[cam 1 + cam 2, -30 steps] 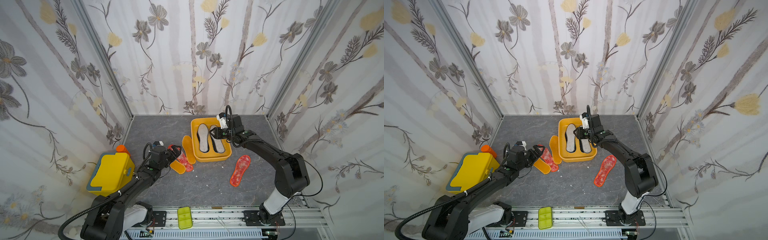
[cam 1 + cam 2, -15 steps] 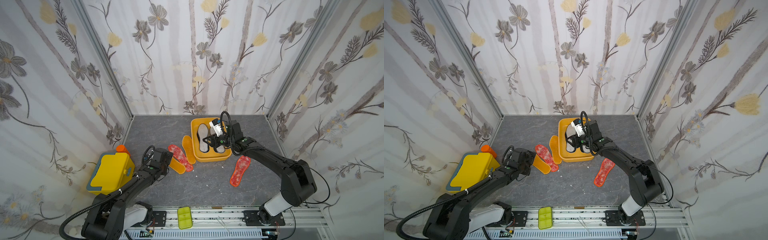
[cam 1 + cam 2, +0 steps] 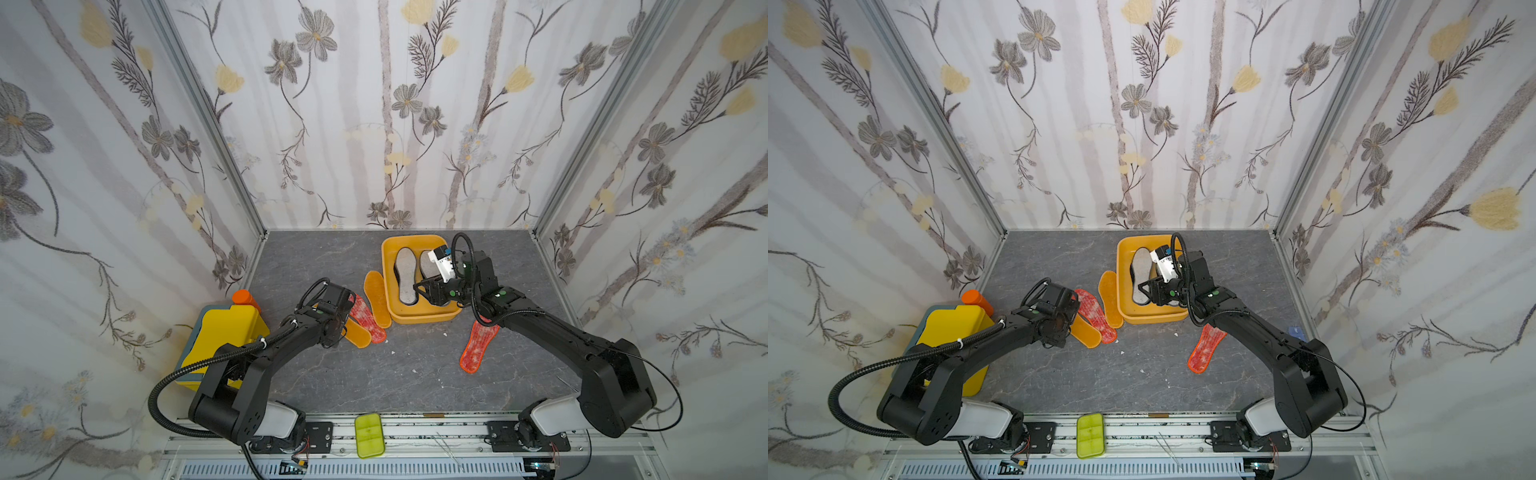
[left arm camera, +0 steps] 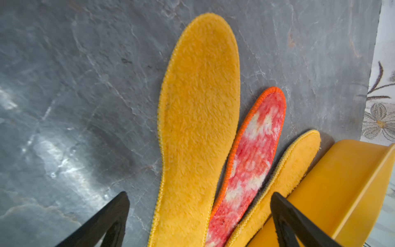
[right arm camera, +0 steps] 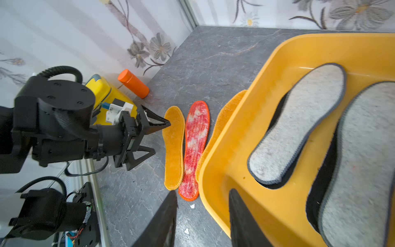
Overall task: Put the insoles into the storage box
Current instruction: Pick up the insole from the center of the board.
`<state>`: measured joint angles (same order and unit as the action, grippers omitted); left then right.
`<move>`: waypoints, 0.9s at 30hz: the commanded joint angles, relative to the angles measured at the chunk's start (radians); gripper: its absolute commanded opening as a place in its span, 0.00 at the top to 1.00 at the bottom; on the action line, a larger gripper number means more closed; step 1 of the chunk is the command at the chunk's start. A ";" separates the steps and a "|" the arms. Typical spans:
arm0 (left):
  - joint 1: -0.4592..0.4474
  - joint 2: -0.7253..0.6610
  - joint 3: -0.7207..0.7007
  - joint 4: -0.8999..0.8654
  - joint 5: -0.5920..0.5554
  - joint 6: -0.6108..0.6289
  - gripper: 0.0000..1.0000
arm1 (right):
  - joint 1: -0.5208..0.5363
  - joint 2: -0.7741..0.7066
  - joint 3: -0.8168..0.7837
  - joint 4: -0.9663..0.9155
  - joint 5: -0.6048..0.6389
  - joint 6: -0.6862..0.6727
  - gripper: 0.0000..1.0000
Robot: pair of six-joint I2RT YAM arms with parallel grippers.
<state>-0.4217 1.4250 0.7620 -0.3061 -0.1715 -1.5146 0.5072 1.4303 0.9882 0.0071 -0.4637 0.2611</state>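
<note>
Grey stone-look tabletop (image 3: 415, 374) is seen in both top views, walled by floral panels. A yellow lidded box (image 3: 224, 332) w/ grey-blue trim is parked at the L edge. The storage box (image 3: 419, 318) is set toward the back, R of ctr. Inside it a grey-white felt insole (image 3: 406, 274) and a second felt insole (image 3: 427, 262) are laid side by side, stacked on black insoles (image 5: 322, 171) shown only at the edges. Outside, an orange-yellow insole (image 3: 377, 297) is pressed against the box's L wall. A red-orange speckled insole (image 3: 368, 318) and a second orange-yellow insole (image 3: 359, 334) are fanned beside it. Another speckled insole (image 3: 478, 345) is found off the box's near R corner, partly covered by the R arm. L gripper (image 4: 199, 193) is spread wide over the fanned insoles, nothing pinched. R gripper (image 5: 203, 192) is partly spread above the box's near L corner, one finger outside the wall, nothing gripped. A lime-green tray (image 3: 369, 434) is sat on the front rail. An orange bottle (image 3: 246, 298) is stood upright behind the lidded box.
</note>
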 commanded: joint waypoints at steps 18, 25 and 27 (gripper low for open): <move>-0.045 0.167 0.230 0.022 -0.035 0.302 0.00 | -0.272 -0.063 -0.291 -0.165 0.248 0.329 0.58; -0.044 0.193 0.222 0.083 0.062 0.424 0.00 | -0.273 -0.085 -0.336 -0.229 0.377 0.375 0.55; -0.045 0.193 0.208 0.122 0.094 0.452 0.00 | -0.272 -0.096 -0.349 -0.248 0.390 0.381 0.53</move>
<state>-0.4660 1.6157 0.9821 -0.2401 -0.1265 -1.1400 0.2344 1.3460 0.6498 -0.1997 -0.1349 0.6128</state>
